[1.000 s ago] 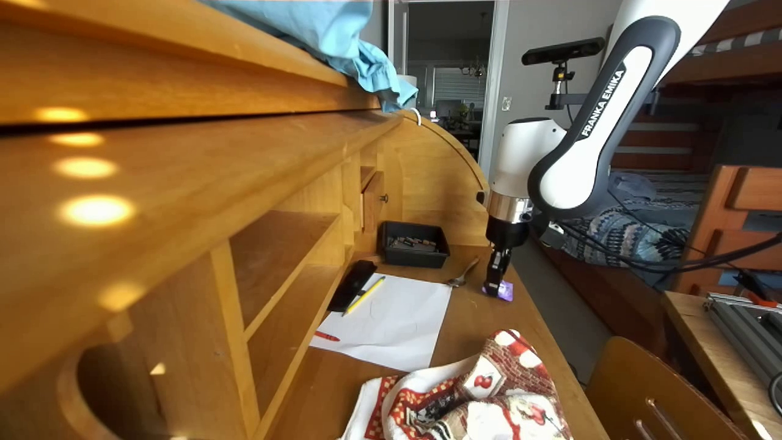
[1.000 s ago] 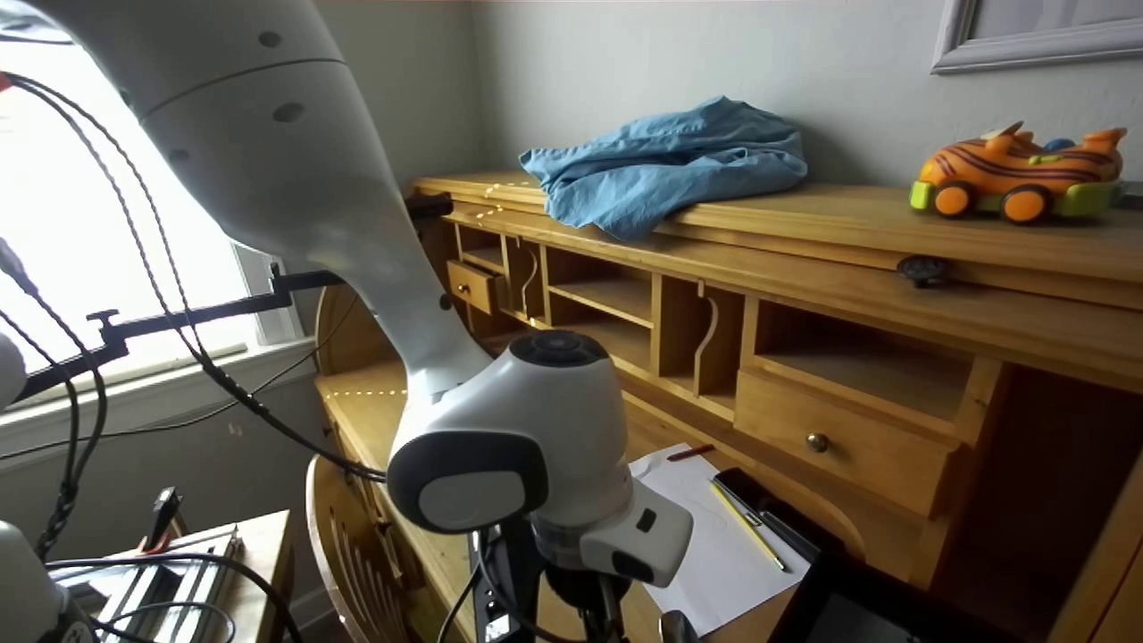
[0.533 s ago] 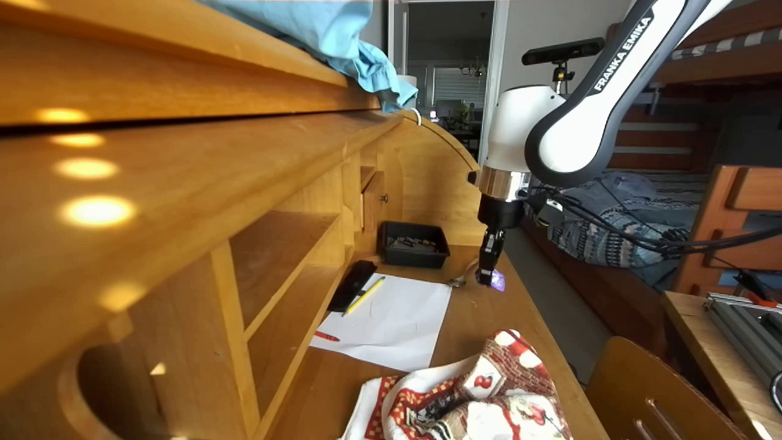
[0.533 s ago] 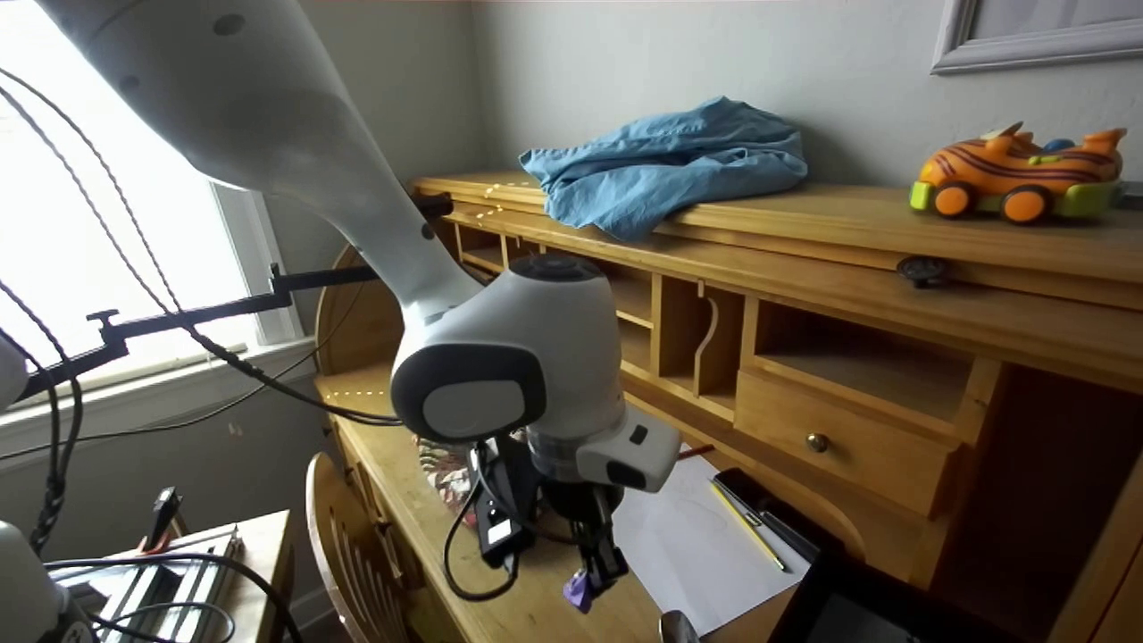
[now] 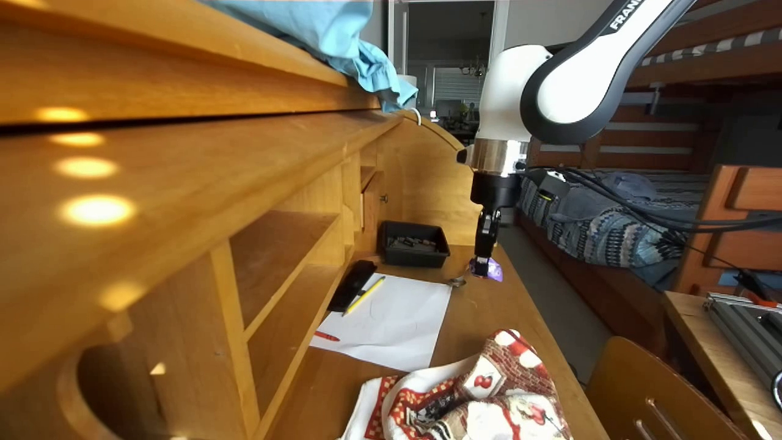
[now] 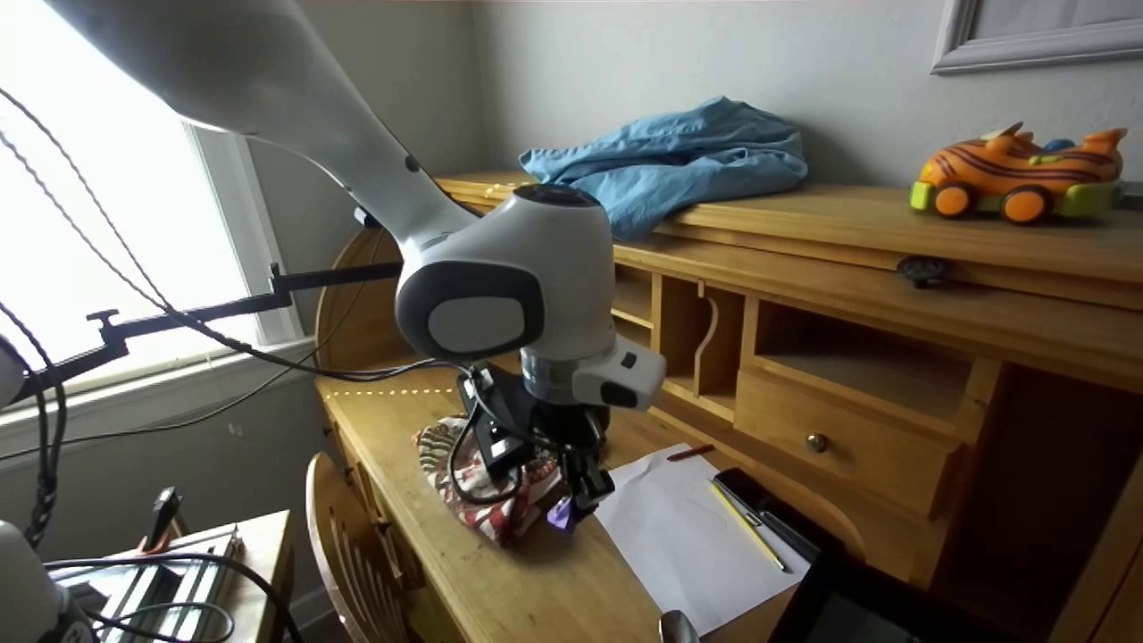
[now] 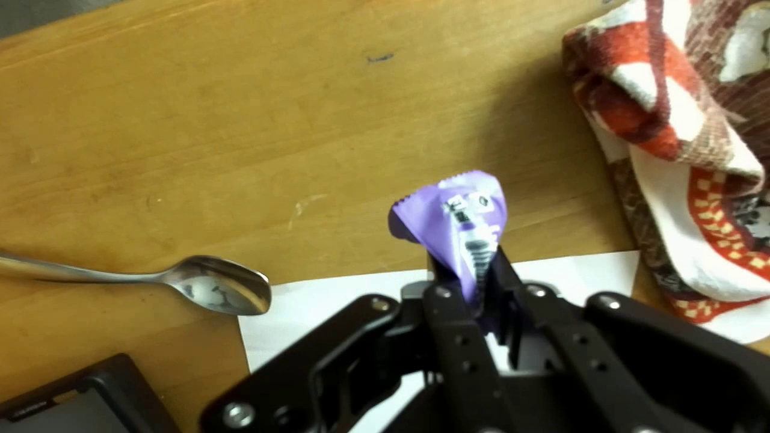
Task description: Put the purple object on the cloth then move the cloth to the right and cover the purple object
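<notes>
Purple packet (image 7: 460, 207) is pinched in the gripper (image 7: 472, 276), held over the desk (image 6: 571, 598), in from the edge by the chair (image 5: 632, 376). Near that edge lies the cloth (image 5: 470, 397), bunched and apart from the packet. A tray (image 5: 415, 260) stands near a back corner.

- A home — a bedroom, by its bunk bed (image 5: 684, 70) and patterned bedding (image 5: 602, 244).
- The wooden surface (image 5: 482, 318), of a writing-desk kind, is backed by a hutch (image 6: 804, 277) with pigeonholes (image 6: 679, 339) and drawers (image 6: 875, 455).
- A toy car (image 6: 1022, 179) stands on top of the hutch.
- A doorway (image 5: 500, 36) gives onto another room (image 5: 446, 36) — a hanging light (image 5: 473, 69) shows there.
</notes>
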Available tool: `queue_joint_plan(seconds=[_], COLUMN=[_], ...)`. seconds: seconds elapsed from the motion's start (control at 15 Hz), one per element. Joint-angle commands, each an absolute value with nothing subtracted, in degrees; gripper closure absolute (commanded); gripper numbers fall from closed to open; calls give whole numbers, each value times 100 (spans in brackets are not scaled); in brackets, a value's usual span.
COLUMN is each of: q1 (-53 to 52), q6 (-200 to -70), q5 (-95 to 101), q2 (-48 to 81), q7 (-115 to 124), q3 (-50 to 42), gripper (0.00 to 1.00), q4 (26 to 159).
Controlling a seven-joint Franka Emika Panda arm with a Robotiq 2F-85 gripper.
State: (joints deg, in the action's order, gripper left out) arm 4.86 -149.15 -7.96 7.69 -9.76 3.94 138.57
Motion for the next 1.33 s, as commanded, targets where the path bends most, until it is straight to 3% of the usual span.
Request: queue_joint_plan(seconds=[0.0,0.73,1.27], q1=[308,-10,-324], q6=[-14410,-12716,-12206], q5=[-961,-1192,-999], q2=[670,1026,1275], q7=[-1156,-1031,-274], q3=[402,487,527], gripper=[96,96,96], q4=[13598,12627,12186])
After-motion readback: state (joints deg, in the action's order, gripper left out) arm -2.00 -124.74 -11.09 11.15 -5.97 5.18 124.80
